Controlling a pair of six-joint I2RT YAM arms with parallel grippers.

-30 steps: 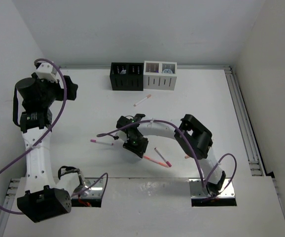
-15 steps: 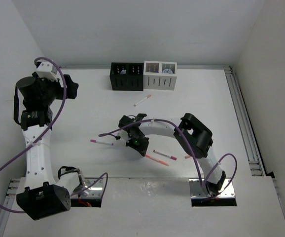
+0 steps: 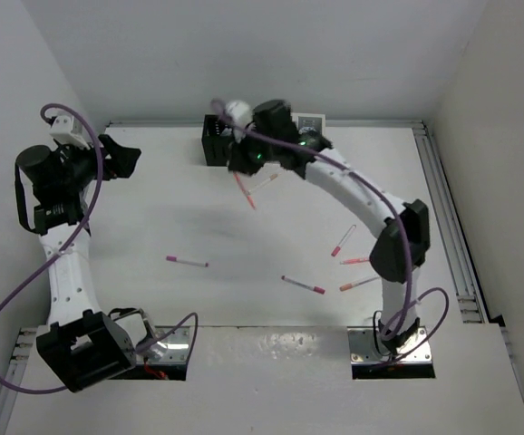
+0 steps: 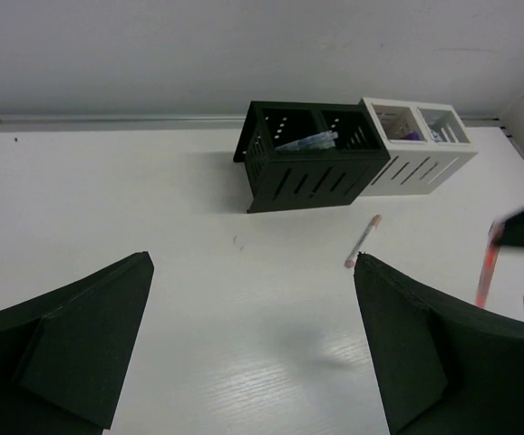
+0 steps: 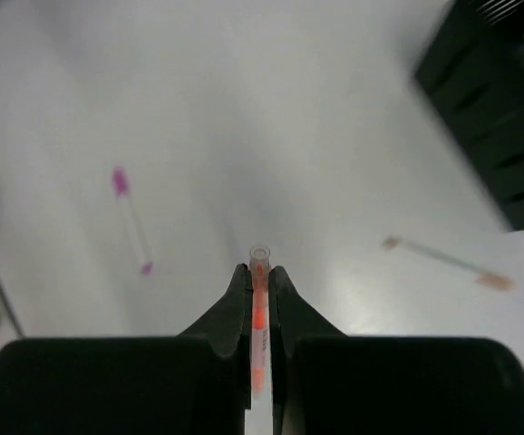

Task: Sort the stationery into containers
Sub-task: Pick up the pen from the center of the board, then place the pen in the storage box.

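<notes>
My right gripper [image 3: 247, 156] is raised by the black box [image 3: 215, 145] and shut on an orange-red pen [image 3: 245, 191] that hangs down from it. In the right wrist view the pen [image 5: 259, 304] sits between the closed fingers [image 5: 283, 299]. The white box [image 3: 313, 122] stands right of the black one, partly hidden by the arm. My left gripper [image 3: 122, 159] is open and empty at the far left. The left wrist view shows the black box [image 4: 312, 168], the white box [image 4: 421, 149], both holding items, and the held pen [image 4: 486, 272].
Loose pens lie on the table: a pink one [image 3: 187, 261] at left, a pale one [image 3: 264, 183] near the boxes, one [image 3: 303, 285] in the middle, and three [image 3: 344, 240] [image 3: 355, 260] [image 3: 359, 284] at right. Rails line the back and right table edges.
My right arm has lifted off the table's middle and swung far back-left to the black box, carrying the orange-red pen. The left arm has shifted slightly left.
</notes>
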